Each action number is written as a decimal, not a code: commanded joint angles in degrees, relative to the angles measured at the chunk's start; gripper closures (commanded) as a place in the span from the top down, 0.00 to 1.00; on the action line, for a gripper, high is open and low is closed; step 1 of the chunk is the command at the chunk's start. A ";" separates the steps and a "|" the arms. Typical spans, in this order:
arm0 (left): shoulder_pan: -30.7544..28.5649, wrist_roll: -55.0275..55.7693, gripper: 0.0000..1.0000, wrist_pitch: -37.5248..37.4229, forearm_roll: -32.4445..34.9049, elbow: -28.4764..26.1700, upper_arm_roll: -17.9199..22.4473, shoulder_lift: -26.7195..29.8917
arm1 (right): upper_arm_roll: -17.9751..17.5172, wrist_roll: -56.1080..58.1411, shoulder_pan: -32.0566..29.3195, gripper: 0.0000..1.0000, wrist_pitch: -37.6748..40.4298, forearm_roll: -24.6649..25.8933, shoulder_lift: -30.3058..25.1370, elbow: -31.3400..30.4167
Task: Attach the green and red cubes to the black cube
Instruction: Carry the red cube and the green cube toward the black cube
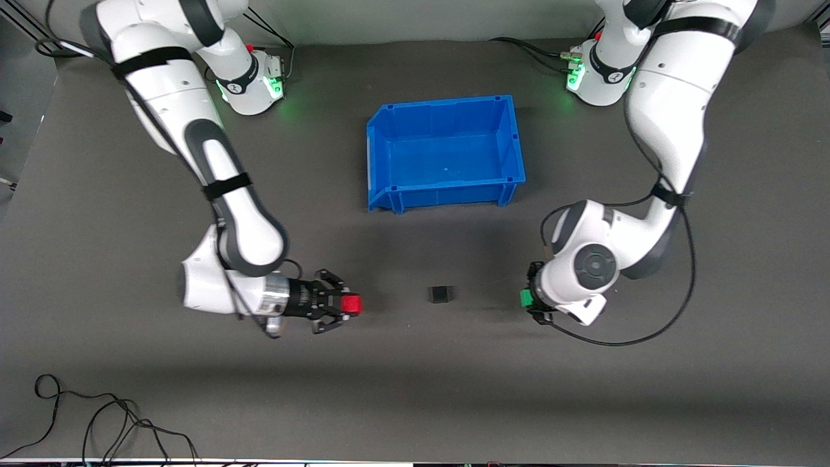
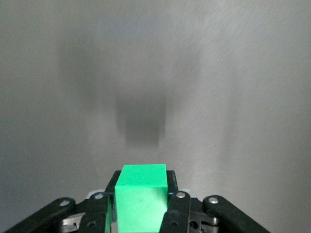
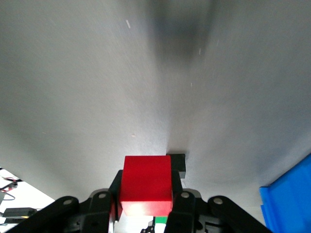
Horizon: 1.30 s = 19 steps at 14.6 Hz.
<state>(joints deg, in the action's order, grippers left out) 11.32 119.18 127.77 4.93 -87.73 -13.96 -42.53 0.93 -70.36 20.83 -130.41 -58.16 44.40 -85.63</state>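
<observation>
Both light, stiff cubes are clamped by their flat sides, the red cube (image 1: 351, 304) in the right gripper (image 1: 343, 305) and the green cube (image 1: 526, 298) in the left gripper (image 1: 530, 299), with the black cube (image 1: 440, 294) at lower centre between them.

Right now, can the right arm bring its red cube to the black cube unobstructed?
Probably yes. The right pincer is shut on the red cube, and only bare table lies between it and the black cube. The left pincer, shut on the green cube, is moving.
</observation>
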 commanded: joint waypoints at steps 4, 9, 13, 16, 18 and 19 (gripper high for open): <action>4.59 5.88 0.00 3.96 -1.76 3.27 0.78 -4.58 | 0.48 -1.53 5.35 0.20 -7.39 -4.77 5.61 3.63; 8.27 11.86 0.00 7.05 -2.38 7.65 0.78 -7.29 | 0.39 -1.53 7.99 0.20 -10.38 -8.46 8.50 5.82; 10.56 12.57 0.00 7.05 -2.38 12.67 0.87 -11.43 | -0.05 -1.53 9.93 0.20 -13.38 -9.78 10.44 7.14; 11.09 12.57 0.00 7.14 -2.38 12.68 0.87 -11.79 | -0.05 -1.53 11.85 0.20 -13.47 -11.53 12.11 8.63; 11.89 12.75 0.00 7.14 -2.38 12.76 0.87 -11.79 | -0.05 -1.53 12.12 0.20 -15.04 -11.98 12.64 9.16; 11.97 13.01 0.00 7.14 -2.38 12.76 0.87 -11.79 | -0.05 -1.53 12.21 0.20 -15.49 -12.07 12.73 9.25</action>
<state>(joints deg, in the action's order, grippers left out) 21.81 130.56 135.24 3.00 -76.96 -13.96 -53.53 0.52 -70.90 32.36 -144.35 -68.72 55.48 -79.02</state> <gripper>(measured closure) 0.608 0.608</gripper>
